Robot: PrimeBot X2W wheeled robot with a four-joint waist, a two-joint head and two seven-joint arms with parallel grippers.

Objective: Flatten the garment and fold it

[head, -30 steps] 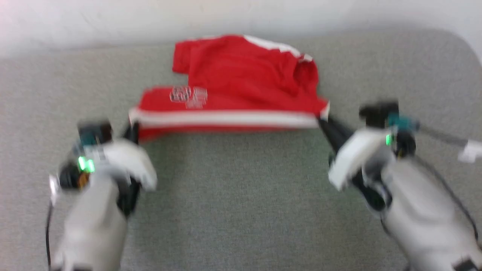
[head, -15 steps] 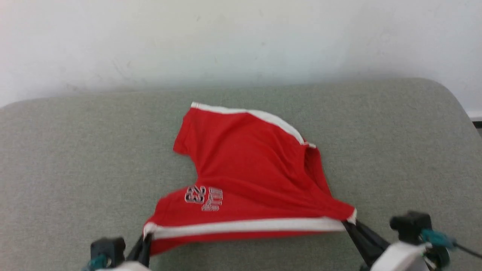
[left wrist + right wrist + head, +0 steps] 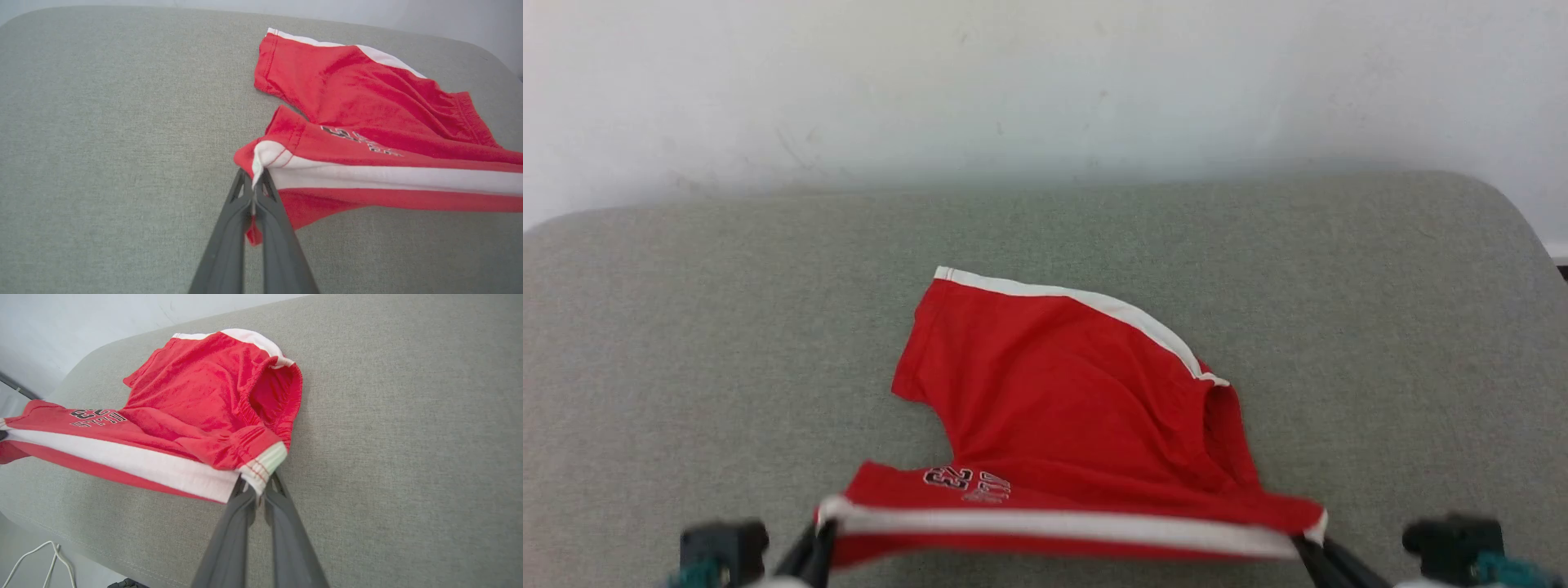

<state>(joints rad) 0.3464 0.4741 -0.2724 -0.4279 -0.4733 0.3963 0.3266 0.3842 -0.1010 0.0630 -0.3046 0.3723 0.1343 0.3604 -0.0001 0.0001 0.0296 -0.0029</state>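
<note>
While both my arms reach in from the near edge of the pad (image 3: 686, 327), each gripper is pinched tight on a corner of the garment (image 3: 1062, 392).

My left gripper (image 3: 254, 180) has its two fingers pressed together with no gap between them. They clamp the white-banded corner at a leg hem, and a small tongue of red cloth hangs down between the fingers below the tips.

My right gripper (image 3: 256, 484) is likewise clenched. It nips the ribbed white end of the band, just beside the gathered waistband (image 3: 286, 400).

Between the two grips the stripe (image 3: 1062, 524) runs almost straight and taut. That near edge is raised off the pad, with shadow under it.

Just behind the stripe, toward my left, sits the print (image 3: 968, 483), a black-and-white "23" with small lettering that I cannot read.

Beyond it the red cloth slopes down and lies rumpled on the pad. One leg points away from me on the left, and the waistband opening gapes on the right.

A second white band (image 3: 1086, 304) edges the far side of the garment.

The grey pad extends well past the cloth on every side, and a pale wall (image 3: 1013, 82) stands behind it.

In the right wrist view, a white cord (image 3: 28, 559) lies on the floor below the pad's edge.
</note>
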